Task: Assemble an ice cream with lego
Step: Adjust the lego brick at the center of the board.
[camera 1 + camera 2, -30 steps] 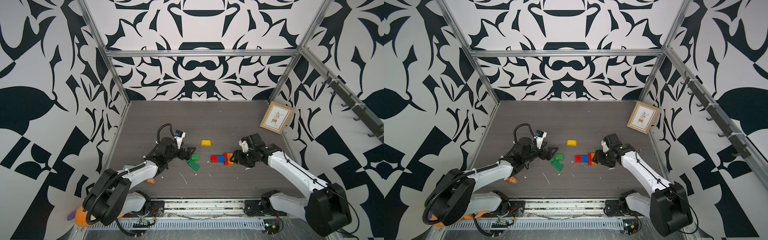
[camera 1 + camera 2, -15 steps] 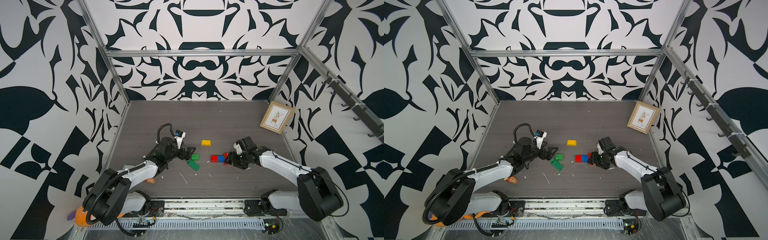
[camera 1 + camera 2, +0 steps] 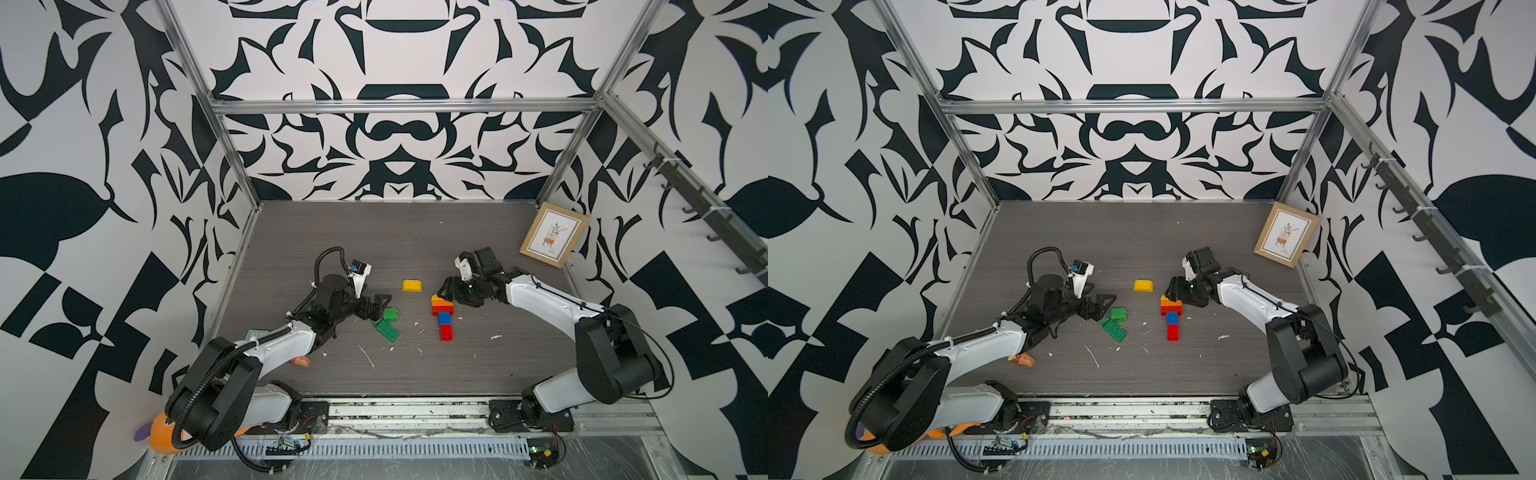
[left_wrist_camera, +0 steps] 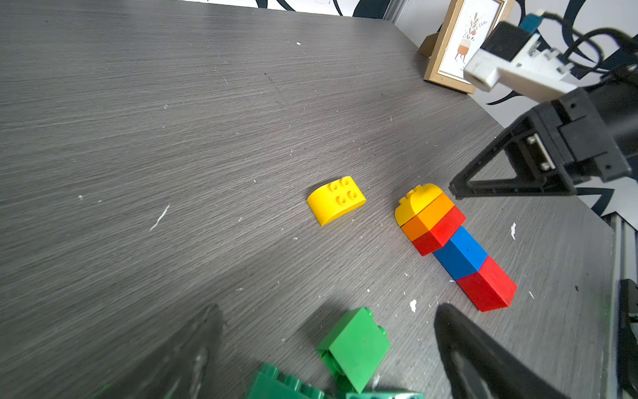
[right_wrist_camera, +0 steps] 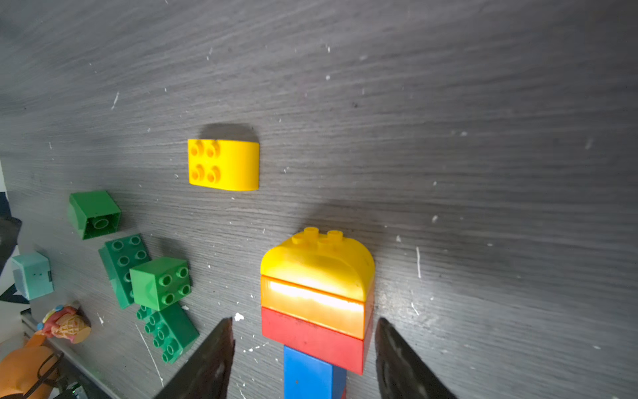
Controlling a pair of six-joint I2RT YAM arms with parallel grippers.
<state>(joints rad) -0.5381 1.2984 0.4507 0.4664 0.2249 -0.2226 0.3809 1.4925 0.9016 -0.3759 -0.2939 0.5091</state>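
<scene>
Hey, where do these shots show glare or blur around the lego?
Right wrist view: a bright glare streak crosses the orange brick, and the right claw is soft at the frame edge. Left wrist view: the left claw is blurred dark, while the loose yellow dome brick is sharp. Both top views: even light, faint shadows.

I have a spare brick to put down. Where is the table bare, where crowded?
Bare: the far table between back wall and yellow dome brick; the near strip along the front rail. Crowded: the middle, with green bricks, brick stack, left pincer, right pincer.
</scene>
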